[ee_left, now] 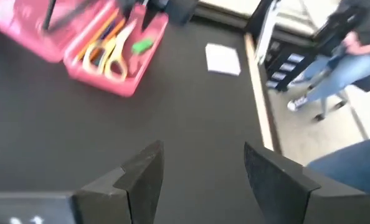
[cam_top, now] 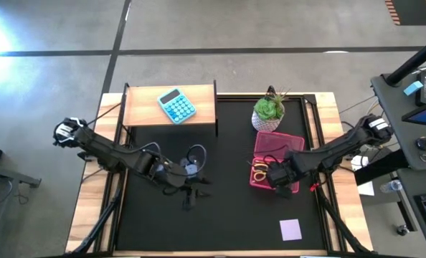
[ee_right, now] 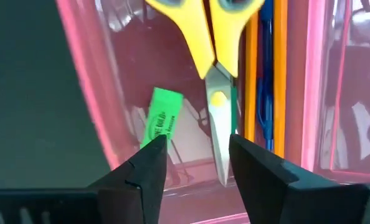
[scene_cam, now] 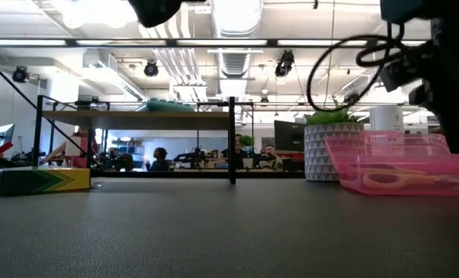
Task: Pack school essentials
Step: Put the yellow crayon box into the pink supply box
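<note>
An open pink pencil case lies on the black mat, right of centre. In it are yellow-handled scissors, a small green eraser, orange pencils and a blue pen. My right gripper hovers open over the case's near end, above the eraser and the scissor blades. My left gripper is open over bare mat left of centre. The lilac notepad lies flat by the near right corner. The yellow-green crayon box shows only in the low view, lying flat at the left.
A wooden shelf at the far left carries the light-blue calculator. A green plant in a white pot stands just beyond the case. The mat's middle and near left are bare. A person is beyond the table's edge.
</note>
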